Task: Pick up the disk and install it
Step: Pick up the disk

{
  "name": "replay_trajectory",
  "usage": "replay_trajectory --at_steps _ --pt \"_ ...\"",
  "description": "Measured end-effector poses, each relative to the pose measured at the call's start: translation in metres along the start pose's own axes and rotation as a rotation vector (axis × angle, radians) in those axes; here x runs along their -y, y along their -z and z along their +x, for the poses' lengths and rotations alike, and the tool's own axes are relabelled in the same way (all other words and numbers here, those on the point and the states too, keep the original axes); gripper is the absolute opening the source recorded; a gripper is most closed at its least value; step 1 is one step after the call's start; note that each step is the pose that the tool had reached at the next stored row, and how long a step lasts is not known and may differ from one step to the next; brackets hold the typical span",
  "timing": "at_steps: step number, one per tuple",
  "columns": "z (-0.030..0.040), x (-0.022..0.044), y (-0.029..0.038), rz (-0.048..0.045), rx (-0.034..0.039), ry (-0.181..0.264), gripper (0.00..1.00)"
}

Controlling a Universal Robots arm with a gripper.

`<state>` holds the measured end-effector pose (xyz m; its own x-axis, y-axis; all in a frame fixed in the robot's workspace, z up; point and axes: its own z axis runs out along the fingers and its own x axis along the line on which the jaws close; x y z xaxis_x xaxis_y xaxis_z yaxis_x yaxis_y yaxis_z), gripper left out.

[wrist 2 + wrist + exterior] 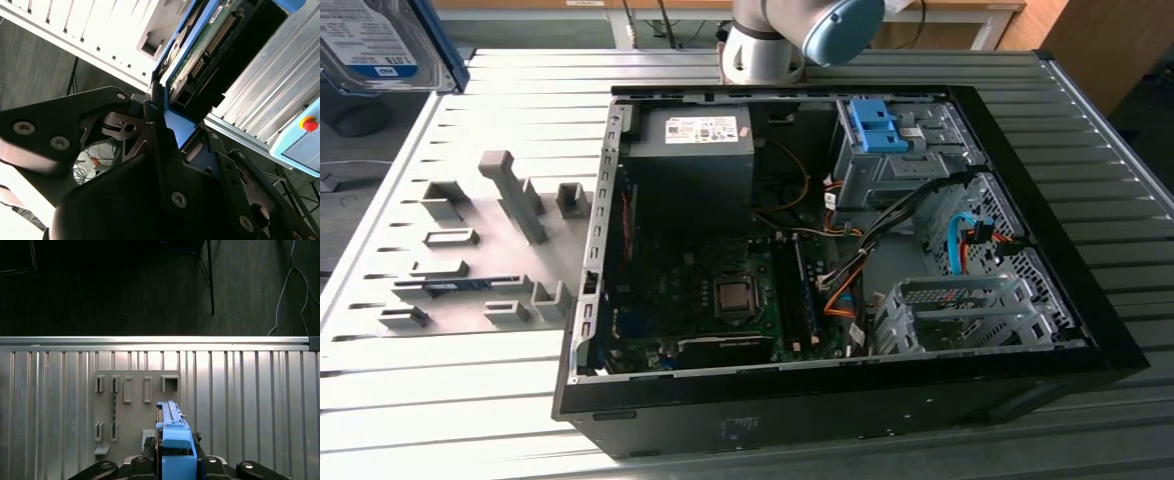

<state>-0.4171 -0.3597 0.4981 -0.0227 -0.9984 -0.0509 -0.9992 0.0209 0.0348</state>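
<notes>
One disk [374, 42], one open computer case [854, 405], one holder plate [491, 262], one blue bracket [875, 125]

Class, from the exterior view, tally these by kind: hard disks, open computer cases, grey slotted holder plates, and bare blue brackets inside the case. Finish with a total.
disk: 1
open computer case: 1
grey slotted holder plate: 1
bare blue bracket: 1
Total: 4

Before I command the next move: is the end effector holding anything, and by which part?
The end effector holds the disk, clamped at its blue-railed end.
</notes>
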Motion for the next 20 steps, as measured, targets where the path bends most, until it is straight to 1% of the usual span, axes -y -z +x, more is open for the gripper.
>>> replay_trajectory --at_steps 5,20 --pt "-0.0001 0.0061 0.0001 0.0001 0.0000 0.000 0.36" --pt "-0.0004 0.0194 0.0006 0.0001 0.0001 0.000 0.36"
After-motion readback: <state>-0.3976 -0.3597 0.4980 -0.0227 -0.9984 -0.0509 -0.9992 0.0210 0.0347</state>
